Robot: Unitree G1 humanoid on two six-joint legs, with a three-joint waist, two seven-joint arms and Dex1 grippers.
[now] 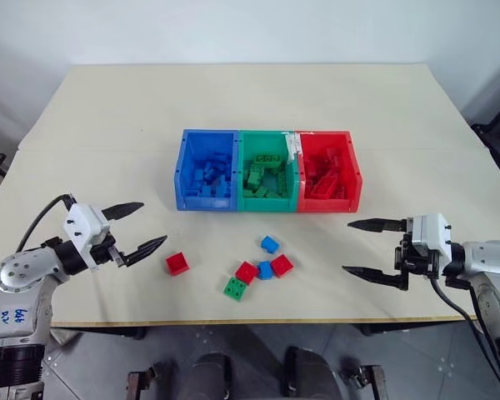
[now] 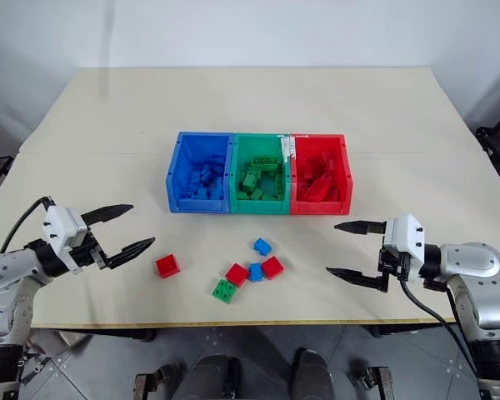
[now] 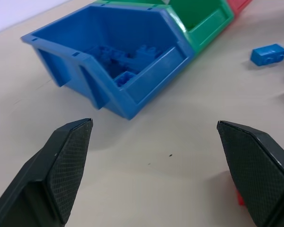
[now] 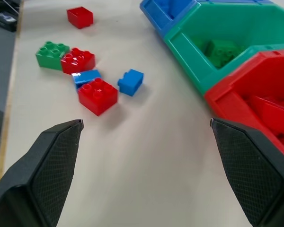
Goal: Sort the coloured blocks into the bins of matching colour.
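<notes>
Six coloured blocks (image 1: 254, 268) are lying loose on the bench (image 1: 108, 117) just in front of the joined bins (image 1: 267, 170): three red, two blue, one green. A lone red block (image 1: 177, 263) is sitting nearest the left gripper (image 1: 139, 227), whose fingers are spread and empty, as are the right gripper (image 1: 369, 247) fingers. Sorting appears to be pausing between picks; next likely calls for reaching a block.

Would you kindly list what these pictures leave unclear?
- White label between the green and red bins: writing too small, head views.
- Blue bin: its front wall hides the bottom, left wrist view.
- Red block: mostly behind a left finger.
</notes>
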